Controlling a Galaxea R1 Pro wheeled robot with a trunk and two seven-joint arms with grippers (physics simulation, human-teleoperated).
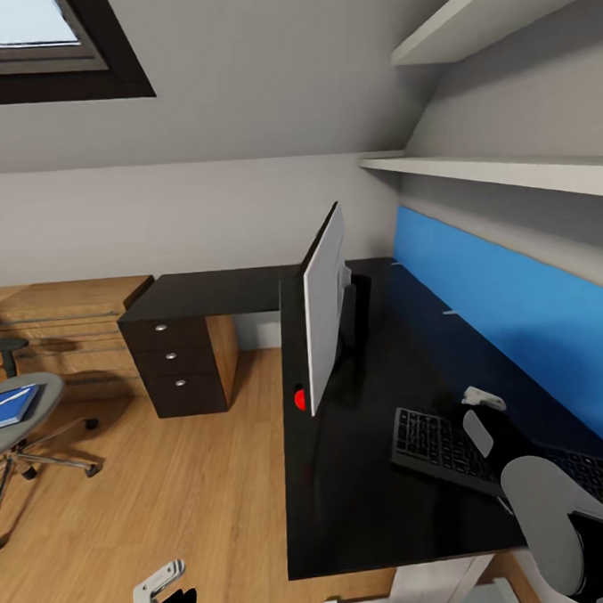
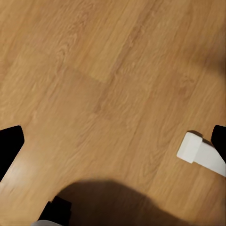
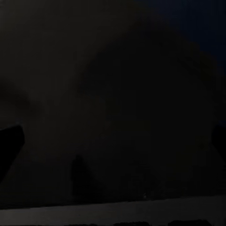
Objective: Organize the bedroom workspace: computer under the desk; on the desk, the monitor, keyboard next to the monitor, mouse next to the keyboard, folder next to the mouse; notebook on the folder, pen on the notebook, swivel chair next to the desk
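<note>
Keyboard point(image 1: 440, 446), flat w/ dark keys, lies on black desk point(image 1: 367, 503) near monitor point(image 1: 327, 304); right gripper point(image 1: 483, 404) over it, grip state unclear; left gripper point(image 1: 163, 588) spread wide above floor point(image 2: 113, 84)

Black-topped desk point(image 1: 376, 493) carries the monitor point(image 1: 325, 309) upright, edge-on — keyboard point(image 1: 435, 443) flat at near right. Swivel chair point(image 1: 27, 416), far left on the wood floor point(image 1: 171, 497) — blue folder point(image 1: 9, 406) on seat.
</note>
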